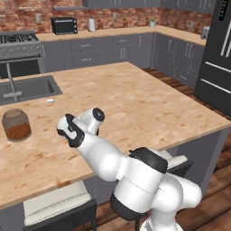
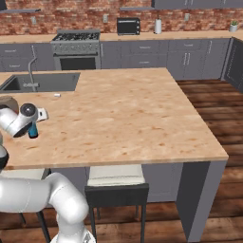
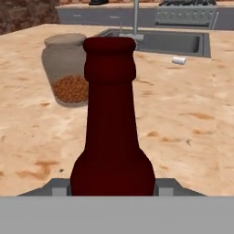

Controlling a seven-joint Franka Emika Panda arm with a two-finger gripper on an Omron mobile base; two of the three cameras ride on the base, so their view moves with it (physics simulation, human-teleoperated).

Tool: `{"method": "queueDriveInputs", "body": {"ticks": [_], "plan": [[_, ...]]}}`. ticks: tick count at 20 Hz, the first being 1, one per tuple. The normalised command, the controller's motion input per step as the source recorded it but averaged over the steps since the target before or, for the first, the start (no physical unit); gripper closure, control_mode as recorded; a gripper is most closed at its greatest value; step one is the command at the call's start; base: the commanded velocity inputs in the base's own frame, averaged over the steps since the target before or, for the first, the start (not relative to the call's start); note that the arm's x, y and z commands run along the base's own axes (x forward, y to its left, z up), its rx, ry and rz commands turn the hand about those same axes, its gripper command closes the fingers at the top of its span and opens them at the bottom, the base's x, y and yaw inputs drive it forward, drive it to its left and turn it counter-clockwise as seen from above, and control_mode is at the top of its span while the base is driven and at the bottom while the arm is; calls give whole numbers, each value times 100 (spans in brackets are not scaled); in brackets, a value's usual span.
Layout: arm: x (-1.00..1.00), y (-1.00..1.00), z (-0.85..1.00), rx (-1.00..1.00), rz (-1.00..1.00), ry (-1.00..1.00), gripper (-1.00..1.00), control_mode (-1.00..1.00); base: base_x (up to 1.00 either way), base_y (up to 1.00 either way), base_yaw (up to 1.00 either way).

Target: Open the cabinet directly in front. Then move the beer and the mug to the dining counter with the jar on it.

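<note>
My gripper (image 3: 112,186) is shut on the beer (image 3: 111,119), a dark brown bottle whose reddish neck rises upright between the fingers. In the right base view the beer's blue-labelled lower part (image 2: 32,131) shows below my hand, low over the dining counter (image 2: 128,109) near its front left edge. I cannot tell whether it touches the top. The jar (image 3: 67,68), squat with brown contents, stands on the dining counter (image 1: 135,103) just beyond and left of the bottle; it is also the jar (image 1: 16,125) left of my wrist. The mug and the cabinet are out of view.
An inset sink (image 1: 27,88) with a faucet (image 1: 12,83) lies behind the jar, and a small white object (image 1: 50,101) lies beside it. Stools (image 2: 116,182) stand along the counter's near side. A stove (image 2: 76,47) and low grey cabinets line the brick wall.
</note>
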Motion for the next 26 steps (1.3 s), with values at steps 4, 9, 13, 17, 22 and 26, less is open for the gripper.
{"method": "queueDriveInputs", "body": {"ticks": [4, 9, 13, 17, 22, 26], "plan": [[0, 0, -4, 0, 0, 0, 100, -100, 0, 0, 0], [-34, -19, -31, 9, 1, -19, 100, -100, 0, 0, 0], [-21, -8, -9, 7, 0, -22, 100, -100, 0, 0, 0], [0, 0, 0, 2, 0, -1, 100, -100, 0, 0, 0], [0, 0, 0, 0, 0, 0, 100, -100, 0, 0, 0], [0, 0, 0, 0, 0, 0, -100, -100, 0, 0, 0]]}}
